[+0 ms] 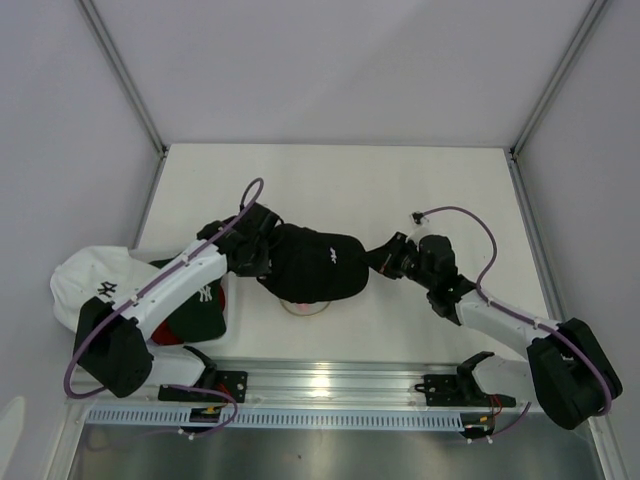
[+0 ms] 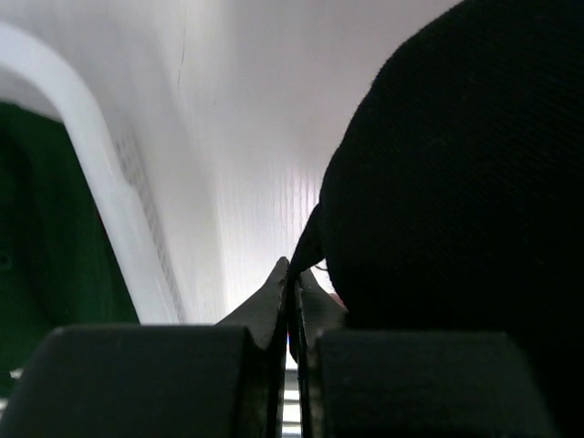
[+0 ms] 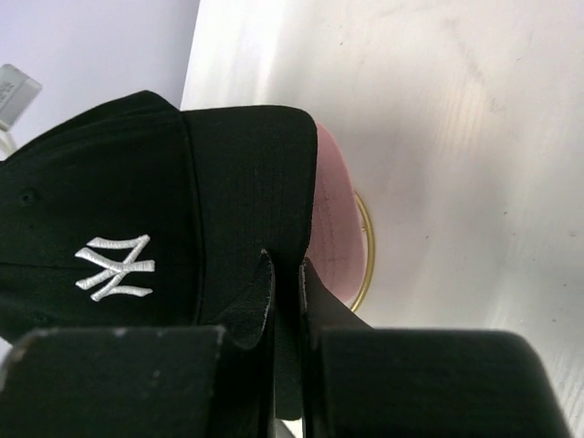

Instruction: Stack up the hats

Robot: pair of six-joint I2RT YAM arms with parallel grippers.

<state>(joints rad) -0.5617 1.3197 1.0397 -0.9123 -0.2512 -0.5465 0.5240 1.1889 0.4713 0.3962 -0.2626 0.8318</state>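
Note:
The black cap with a white NY logo [image 1: 318,262] sits at the table's middle, over a pink cap [image 3: 334,219] on the gold ring stand [image 3: 366,248]. My left gripper [image 1: 258,262] is shut on the black cap's left edge; in the left wrist view a thin fold of black fabric [image 2: 456,182] sits between the shut fingertips of the gripper [image 2: 294,270]. My right gripper [image 1: 378,258] is shut on the black cap's brim [image 3: 246,173], with the jaws [image 3: 283,260] pinching its edge. A white cap [image 1: 88,282], a dark green cap [image 1: 205,312] and a red one under it lie at the left.
The pile of caps at the left lies partly under my left arm, near the table's left edge. A white curved edge [image 2: 87,173] passes beside the green cap [image 2: 41,246] in the left wrist view. The rail [image 1: 320,385] runs along the near edge.

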